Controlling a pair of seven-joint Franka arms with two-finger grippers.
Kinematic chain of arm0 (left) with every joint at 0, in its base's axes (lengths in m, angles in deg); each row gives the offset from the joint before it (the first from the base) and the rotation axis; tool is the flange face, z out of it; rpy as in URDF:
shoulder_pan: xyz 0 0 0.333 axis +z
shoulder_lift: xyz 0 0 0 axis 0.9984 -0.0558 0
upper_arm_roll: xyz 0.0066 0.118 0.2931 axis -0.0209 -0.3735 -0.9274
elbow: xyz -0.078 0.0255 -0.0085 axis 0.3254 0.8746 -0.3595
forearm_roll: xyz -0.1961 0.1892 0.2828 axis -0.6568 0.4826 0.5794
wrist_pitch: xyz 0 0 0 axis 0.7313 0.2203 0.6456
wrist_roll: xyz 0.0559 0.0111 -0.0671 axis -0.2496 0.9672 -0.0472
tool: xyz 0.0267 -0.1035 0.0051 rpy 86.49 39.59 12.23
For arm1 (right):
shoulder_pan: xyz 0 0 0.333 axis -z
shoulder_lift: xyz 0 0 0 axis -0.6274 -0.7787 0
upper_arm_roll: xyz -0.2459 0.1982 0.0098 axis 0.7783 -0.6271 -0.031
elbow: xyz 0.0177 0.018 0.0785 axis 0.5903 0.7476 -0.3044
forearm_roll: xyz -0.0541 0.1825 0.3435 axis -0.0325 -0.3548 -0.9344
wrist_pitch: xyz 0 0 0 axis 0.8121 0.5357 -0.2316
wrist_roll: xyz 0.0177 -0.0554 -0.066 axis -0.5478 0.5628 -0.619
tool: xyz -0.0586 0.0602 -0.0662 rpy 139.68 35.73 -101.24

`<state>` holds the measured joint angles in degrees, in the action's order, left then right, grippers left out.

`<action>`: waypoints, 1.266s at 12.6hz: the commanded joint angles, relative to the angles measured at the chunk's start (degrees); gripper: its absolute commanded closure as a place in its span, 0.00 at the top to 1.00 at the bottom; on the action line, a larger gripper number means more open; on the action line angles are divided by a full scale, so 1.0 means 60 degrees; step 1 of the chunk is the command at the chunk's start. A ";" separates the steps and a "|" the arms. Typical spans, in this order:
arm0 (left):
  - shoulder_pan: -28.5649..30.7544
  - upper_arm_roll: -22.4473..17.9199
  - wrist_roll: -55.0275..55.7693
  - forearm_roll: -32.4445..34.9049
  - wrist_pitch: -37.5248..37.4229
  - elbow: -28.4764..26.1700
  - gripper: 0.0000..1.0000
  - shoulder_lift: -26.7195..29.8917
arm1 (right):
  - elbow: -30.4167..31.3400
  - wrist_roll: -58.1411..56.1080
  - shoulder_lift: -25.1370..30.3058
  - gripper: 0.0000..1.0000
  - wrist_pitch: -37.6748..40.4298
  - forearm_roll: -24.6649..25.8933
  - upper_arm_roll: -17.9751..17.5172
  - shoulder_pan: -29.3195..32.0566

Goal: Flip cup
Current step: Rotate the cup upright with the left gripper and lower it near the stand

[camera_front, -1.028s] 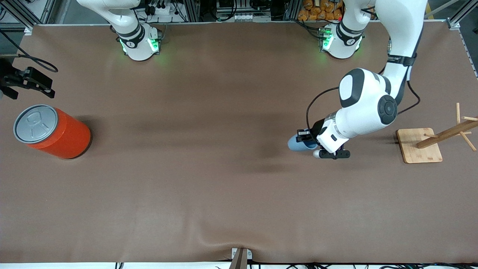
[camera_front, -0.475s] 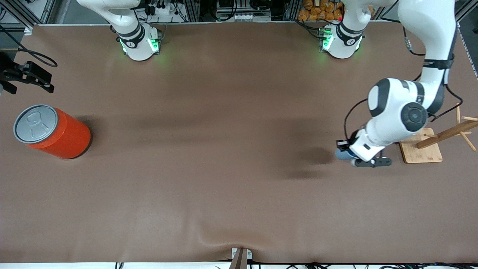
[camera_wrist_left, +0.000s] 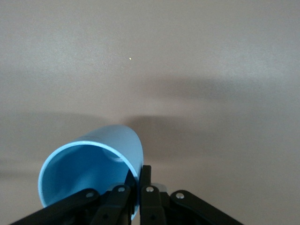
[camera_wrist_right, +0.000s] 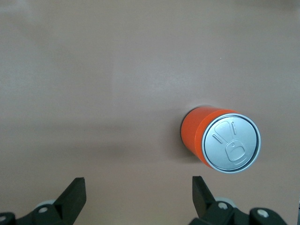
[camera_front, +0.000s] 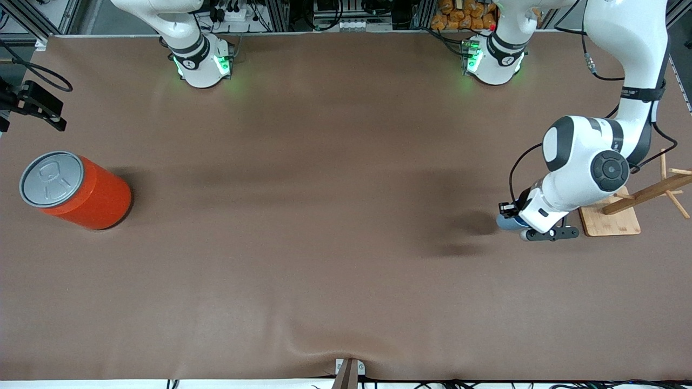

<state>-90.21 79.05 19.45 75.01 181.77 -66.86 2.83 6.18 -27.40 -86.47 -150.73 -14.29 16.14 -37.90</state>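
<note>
The small light-blue cup (camera_front: 505,222) is held by my left gripper (camera_front: 512,212) over the table, close to the wooden rack's base. In the left wrist view the cup (camera_wrist_left: 93,171) lies tilted with its open mouth toward the camera. The left gripper (camera_wrist_left: 139,180) is shut on the cup's rim, one finger inside and one outside. My right gripper (camera_front: 33,104) is at the right arm's end of the table, above the orange can. It is open and empty in the right wrist view (camera_wrist_right: 138,197).
A big orange-red can (camera_front: 81,192) with a grey lid stands at the right arm's end; it also shows in the right wrist view (camera_wrist_right: 220,138). A wooden peg rack on a square base (camera_front: 608,213) stands at the left arm's end, beside the left gripper.
My left arm has carried the cup toward the left arm's end of the table, up to the wooden rack. My right gripper has barely moved and is still above the can.
</note>
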 commanded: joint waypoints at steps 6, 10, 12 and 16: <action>0.0348 0.0076 0.0389 0.1089 0.0317 -0.0107 0.13 -0.0327 | -0.0009 0.0050 0.0176 1.00 0.0625 -0.0525 0.0016 0.0134; 0.0319 0.0106 0.0301 0.1089 0.0041 0.0375 1.00 -0.0240 | 0.0035 0.0576 0.0191 1.00 0.0742 -0.0525 0.0001 0.0119; 0.0261 0.0149 0.0272 0.1089 -0.1009 0.1018 1.00 -0.0006 | 0.0065 0.0578 0.0191 1.00 0.0728 -0.0525 0.0031 0.0148; 0.0011 0.0179 0.0200 0.1089 -0.4000 0.2617 1.00 0.0973 | 0.0065 0.0578 0.0162 1.00 0.0728 -0.0510 0.0045 0.0163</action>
<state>-89.77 79.98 20.45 80.01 164.96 -54.29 4.46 6.17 -24.84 -86.36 -146.77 -16.75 16.73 -37.75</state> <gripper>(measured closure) 0.000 0.000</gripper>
